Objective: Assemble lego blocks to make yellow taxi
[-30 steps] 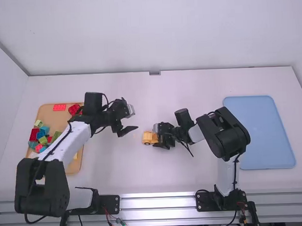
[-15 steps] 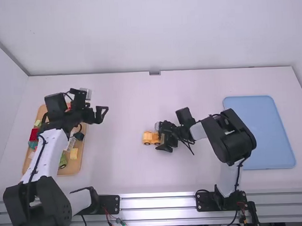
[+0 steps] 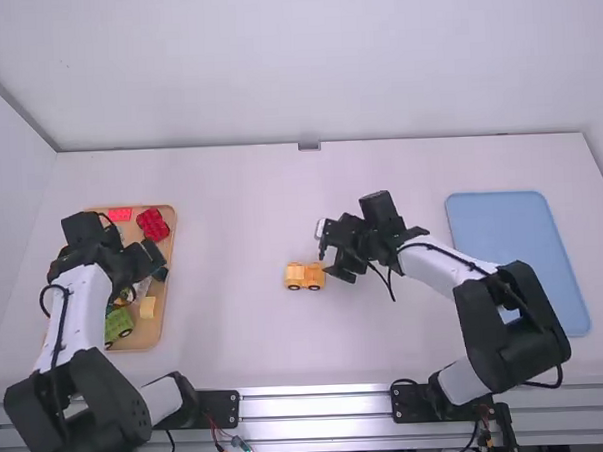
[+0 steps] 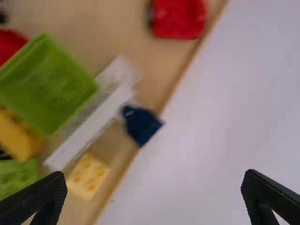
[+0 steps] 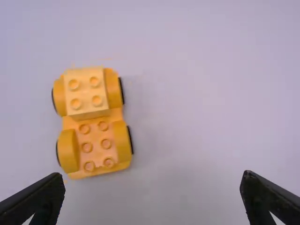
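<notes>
An orange-yellow car base (image 3: 304, 277) stands on the table near the middle; in the right wrist view the car base (image 5: 93, 140) carries a paler yellow block (image 5: 86, 93) on one end. My right gripper (image 3: 333, 268) is close beside it on the right, and the right gripper (image 5: 152, 197) is open and holds nothing. Over the wooden tray my left gripper (image 3: 155, 260) hangs, and the left gripper (image 4: 152, 197) is open. A pale yellow block (image 4: 88, 176) lies in the tray near its edge, also seen as the yellow block (image 3: 148, 308) in the high view.
The wooden tray (image 3: 146, 333) at the left holds red bricks (image 3: 152, 224), a green piece (image 3: 119, 324), a clear piece (image 4: 93, 122), a dark blue piece (image 4: 140, 124) and other blocks. A blue tray (image 3: 518, 247) lies at the right.
The left gripper has swung left from open table to above the wooden tray. The right gripper has drawn back slightly up and to the right, leaving the car base standing.
</notes>
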